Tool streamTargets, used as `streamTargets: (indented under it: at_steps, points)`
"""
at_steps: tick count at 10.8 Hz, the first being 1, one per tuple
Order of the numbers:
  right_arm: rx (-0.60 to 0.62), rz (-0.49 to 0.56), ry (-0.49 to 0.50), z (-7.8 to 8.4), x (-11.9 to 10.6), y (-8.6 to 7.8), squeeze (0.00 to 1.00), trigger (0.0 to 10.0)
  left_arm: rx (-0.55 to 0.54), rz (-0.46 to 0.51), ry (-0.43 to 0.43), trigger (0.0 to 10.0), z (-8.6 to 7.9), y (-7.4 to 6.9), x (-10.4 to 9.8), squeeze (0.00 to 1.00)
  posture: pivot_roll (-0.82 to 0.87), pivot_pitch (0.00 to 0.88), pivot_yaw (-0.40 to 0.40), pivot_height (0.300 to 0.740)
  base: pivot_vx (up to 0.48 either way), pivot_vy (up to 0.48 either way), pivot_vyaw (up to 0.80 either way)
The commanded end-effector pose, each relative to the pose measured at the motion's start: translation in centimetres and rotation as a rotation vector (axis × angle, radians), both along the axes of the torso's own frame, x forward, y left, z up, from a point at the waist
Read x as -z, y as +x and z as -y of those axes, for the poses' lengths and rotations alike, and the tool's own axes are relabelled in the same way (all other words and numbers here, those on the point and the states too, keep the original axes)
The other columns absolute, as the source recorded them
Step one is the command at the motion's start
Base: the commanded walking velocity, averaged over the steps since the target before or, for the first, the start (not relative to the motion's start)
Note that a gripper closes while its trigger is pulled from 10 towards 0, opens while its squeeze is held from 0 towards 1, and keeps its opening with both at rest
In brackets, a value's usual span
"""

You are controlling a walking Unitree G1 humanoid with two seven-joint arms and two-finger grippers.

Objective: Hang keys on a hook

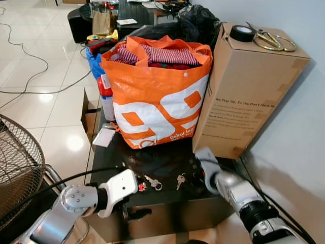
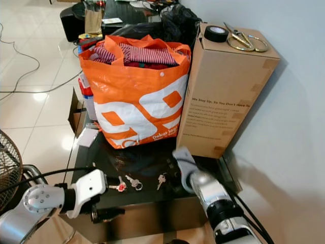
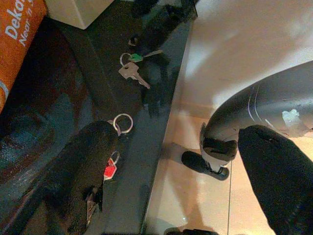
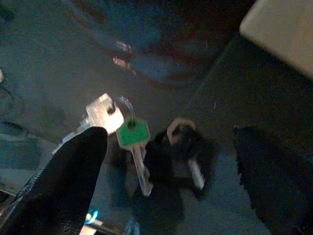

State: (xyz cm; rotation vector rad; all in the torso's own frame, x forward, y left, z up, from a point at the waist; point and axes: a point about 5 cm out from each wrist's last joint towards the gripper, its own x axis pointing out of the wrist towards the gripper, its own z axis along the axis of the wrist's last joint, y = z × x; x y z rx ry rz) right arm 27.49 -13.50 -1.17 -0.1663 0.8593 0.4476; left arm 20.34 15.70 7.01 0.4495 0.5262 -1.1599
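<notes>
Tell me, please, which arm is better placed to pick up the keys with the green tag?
The right. Its gripper hangs open right over the green-tagged keys, one finger on each side. The left gripper is at the red-tagged keys near the black table's front edge.

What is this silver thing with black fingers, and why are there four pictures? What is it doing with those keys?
It is a robot with two silver arms. Two pictures come from cameras in its head, two from cameras on its wrists. A dark glossy table holds an orange bag, a cardboard box and several sets of keys. The left gripper is open beside the red-tagged keys. The right gripper is open over the green-tagged keys. Nothing is held yet.
</notes>
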Motion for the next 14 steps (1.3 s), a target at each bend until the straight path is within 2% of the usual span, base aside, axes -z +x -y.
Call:
streamTargets:
  at_steps: [1, 2, 3, 4, 5, 6, 9, 10, 14]
  points:
    - [0.023, 0.019, 0.019, 0.0, -0.3, 0.5, 0.0, 10.0, 0.013, 0.018, -0.002, 10.0, 0.2, 0.2, -0.6, 0.0, -0.06, 0.0, -0.055, 0.74, 0.0, 0.0, 0.0]
    - [0.021, 0.001, 0.011, -0.2, 0.2, 0.3, 0.0, 9.8, 0.008, 0.012, 0.0, 10.0, -0.1, 0.0, -0.7, 0.0, -0.06, 0.0, -0.059, 0.74, 0.0, 0.0, 0.0]
    - [0.025, -0.008, 0.009, -0.3, 0.4, 0.3, 0.0, 7.3, 0.007, 0.004, 0.002, 10.0, -0.2, -0.2, -0.6, 0.0, -0.06, 0.0, -0.061, 0.74, 0.0, 0.0, 0.0]
    - [0.053, -0.011, 0.022, -0.4, 0.4, 0.4, 0.0, 2.5, 0.007, -0.002, 0.0, 10.0, -0.1, -0.3, -0.7, 0.0, -0.05, 0.0, -0.061, 0.74, 0.0, 0.0, 0.0]
    - [0.088, -0.007, 0.025, -0.4, 0.5, 0.6, 0.0, 1.1, 0.011, -0.007, -0.004, 10.0, 0.0, -0.4, -0.6, 0.0, -0.05, 0.0, -0.06, 0.74, 0.0, 0.0, 0.0]
    - [0.101, -0.004, 0.007, -0.3, 0.5, 0.7, 0.0, 1.9, 0.016, -0.012, -0.01, 10.0, 0.1, -0.5, -0.7, 0.0, -0.05, 0.0, -0.06, 0.74, 0.0, 0.0, 0.0]
    - [0.152, -0.005, 0.024, -0.2, 0.6, 0.9, 0.0, 0.9, 0.019, -0.019, -0.017, 10.0, 0.3, -0.5, -0.7, 0.0, -0.05, 0.0, -0.061, 0.74, 0.0, 0.0, 0.0]
    - [0.168, -0.016, 0.029, -0.1, 0.8, 0.7, 0.0, 0.1, 0.017, -0.02, -0.019, 10.0, 0.3, -0.5, -0.7, 0.0, -0.05, 0.0, -0.066, 0.74, 0.0, 0.0, 0.0]
    - [0.203, -0.042, 0.044, -0.3, 1.4, 0.2, 0.0, 0.0, 0.021, -0.032, -0.005, 10.0, 0.1, -0.8, -0.6, 0.0, -0.04, 0.0, -0.061, 0.74, 0.0, 0.0, 0.0]
